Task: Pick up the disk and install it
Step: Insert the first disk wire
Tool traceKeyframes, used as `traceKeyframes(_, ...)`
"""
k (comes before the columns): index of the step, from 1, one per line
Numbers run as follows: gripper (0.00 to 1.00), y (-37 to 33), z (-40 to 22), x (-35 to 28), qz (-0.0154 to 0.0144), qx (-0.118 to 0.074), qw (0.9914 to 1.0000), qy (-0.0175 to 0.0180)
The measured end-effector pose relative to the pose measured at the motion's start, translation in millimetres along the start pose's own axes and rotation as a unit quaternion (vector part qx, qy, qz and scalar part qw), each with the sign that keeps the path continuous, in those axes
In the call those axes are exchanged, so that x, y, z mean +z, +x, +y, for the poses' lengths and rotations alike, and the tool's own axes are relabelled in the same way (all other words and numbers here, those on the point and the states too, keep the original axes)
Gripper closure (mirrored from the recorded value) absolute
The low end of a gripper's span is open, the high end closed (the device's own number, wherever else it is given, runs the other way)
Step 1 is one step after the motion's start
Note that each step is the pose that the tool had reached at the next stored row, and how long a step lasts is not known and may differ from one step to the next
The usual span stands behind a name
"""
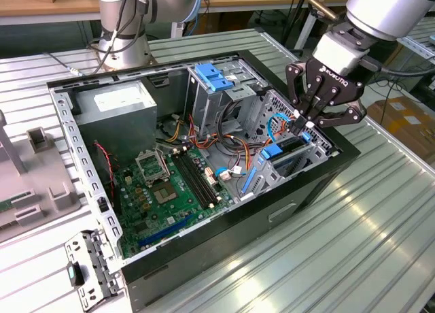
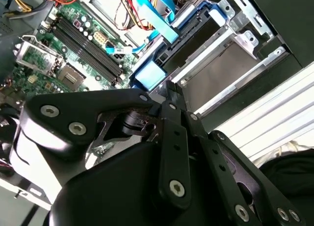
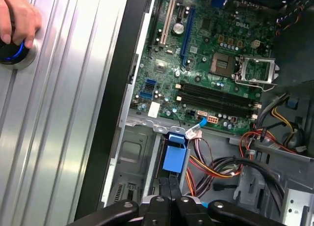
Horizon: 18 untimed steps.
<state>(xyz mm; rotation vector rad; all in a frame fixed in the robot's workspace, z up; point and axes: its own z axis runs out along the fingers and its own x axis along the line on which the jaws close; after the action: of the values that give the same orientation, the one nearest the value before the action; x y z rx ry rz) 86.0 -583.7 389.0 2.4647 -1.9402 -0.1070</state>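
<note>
The disk (image 1: 286, 150) stands on edge in the metal drive bay at the case's corner on the exterior view's right, with blue rails along its sides. Its dark connector edge (image 2: 192, 42) and a blue end tab (image 3: 175, 158) show in both wrist views. My gripper (image 1: 304, 124) hangs right above the bay with the fingers pressed together, nothing between them. The fingertips (image 3: 169, 185) sit at the disk's blue end; whether they touch it I cannot tell.
The open black computer case (image 1: 204, 258) lies on a ribbed metal table. Inside are the motherboard (image 1: 163, 190), a grey power supply (image 1: 114, 105), a blue-capped cage (image 1: 214, 77) and loose cables (image 1: 234, 153). A hand (image 3: 17, 17) rests on a blue-lit button on the table.
</note>
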Motion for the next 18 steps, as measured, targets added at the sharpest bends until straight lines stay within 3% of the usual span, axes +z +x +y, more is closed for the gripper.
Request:
traceKeyframes(6,0.89,0.0,0.0,0.0,0.0016,-0.036,0.99935,-0.0019)
traceKeyframes(7,0.89,0.0,0.0,0.0,0.0022,-0.051,0.99871,-0.0026)
traceKeyframes(11,0.89,0.0,0.0,0.0,0.0034,-0.078,0.99696,-0.004)
traceKeyframes(18,0.89,0.0,0.0,0.1,0.0045,-0.102,0.99472,-0.0053)
